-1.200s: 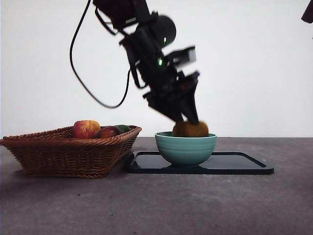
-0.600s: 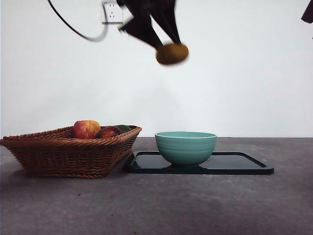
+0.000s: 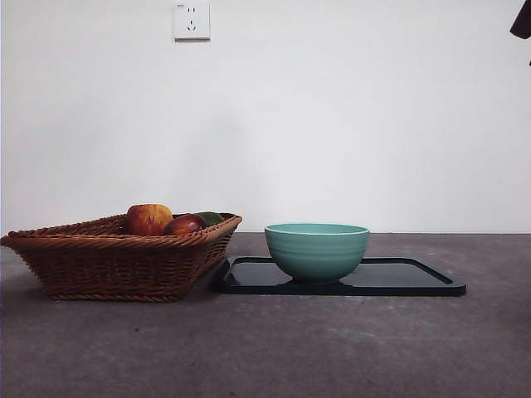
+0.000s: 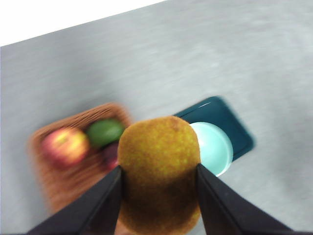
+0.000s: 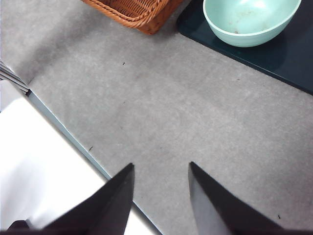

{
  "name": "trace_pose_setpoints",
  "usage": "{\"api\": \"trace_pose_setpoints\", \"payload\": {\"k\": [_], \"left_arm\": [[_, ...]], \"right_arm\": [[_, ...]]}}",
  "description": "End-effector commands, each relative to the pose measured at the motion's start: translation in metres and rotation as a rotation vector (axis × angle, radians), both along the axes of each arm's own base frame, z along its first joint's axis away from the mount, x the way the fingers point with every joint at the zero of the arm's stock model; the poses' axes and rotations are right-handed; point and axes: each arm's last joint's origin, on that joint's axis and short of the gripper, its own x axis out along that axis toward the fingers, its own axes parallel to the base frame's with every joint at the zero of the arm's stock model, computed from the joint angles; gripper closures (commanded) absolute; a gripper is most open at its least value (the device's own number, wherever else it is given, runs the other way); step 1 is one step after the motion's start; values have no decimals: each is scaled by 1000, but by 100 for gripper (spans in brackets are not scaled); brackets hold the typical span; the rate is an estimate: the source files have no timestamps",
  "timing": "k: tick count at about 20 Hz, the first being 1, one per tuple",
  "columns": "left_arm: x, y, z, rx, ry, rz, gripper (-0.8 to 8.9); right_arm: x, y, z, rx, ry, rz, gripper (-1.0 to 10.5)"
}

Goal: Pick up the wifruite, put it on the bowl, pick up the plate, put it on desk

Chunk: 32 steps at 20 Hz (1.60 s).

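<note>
The brown kiwifruit (image 4: 159,196) is clamped between the jaws of my left gripper (image 4: 157,169), high above the table and out of the front view. The teal bowl (image 3: 317,250) stands empty on the dark flat plate (image 3: 406,278) on the grey desk (image 3: 332,348). In the left wrist view the bowl (image 4: 215,149) and plate (image 4: 220,110) lie far below the fruit. My right gripper (image 5: 161,169) is open and empty over bare desk near the front edge, with the bowl (image 5: 250,19) and plate (image 5: 288,54) beyond it.
A wicker basket (image 3: 116,261) stands left of the plate and holds a red-and-yellow apple (image 3: 148,218), a dark red fruit (image 3: 184,224) and a green fruit (image 3: 211,217). A black arm tip (image 3: 523,21) shows at the top right corner. The desk edge (image 5: 63,129) runs close to the right gripper.
The left gripper has lifted the kiwifruit from just above the bowl up to the left and out of the front view. The bowl, plate and basket have not moved.
</note>
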Motion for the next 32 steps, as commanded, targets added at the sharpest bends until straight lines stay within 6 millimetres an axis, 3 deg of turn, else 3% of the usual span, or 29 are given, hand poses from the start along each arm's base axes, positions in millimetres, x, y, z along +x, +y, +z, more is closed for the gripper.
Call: {"api": "trace_pose_setpoints", "payload": {"k": [1, 9, 16, 19, 26, 32], "left_arm": [[-8, 5, 9, -16, -21, 53, 636], [-15, 10, 6, 30, 19, 150, 636], [5, 10, -30, 83, 89, 224, 636], [15, 6, -59, 75, 111, 242, 636], [36, -3, -152, 76, 179, 274, 636], [44, -6, -210, 47, 145, 305, 636]], "right_arm": [[2, 2, 4, 9, -32, 14, 770], [3, 2, 6, 19, -53, 14, 770], [3, 2, 6, 21, -57, 14, 770], [3, 2, 6, 22, -57, 14, 770], [3, 2, 6, 25, -58, 12, 770], [3, 2, 6, 27, -56, 9, 770]]}}
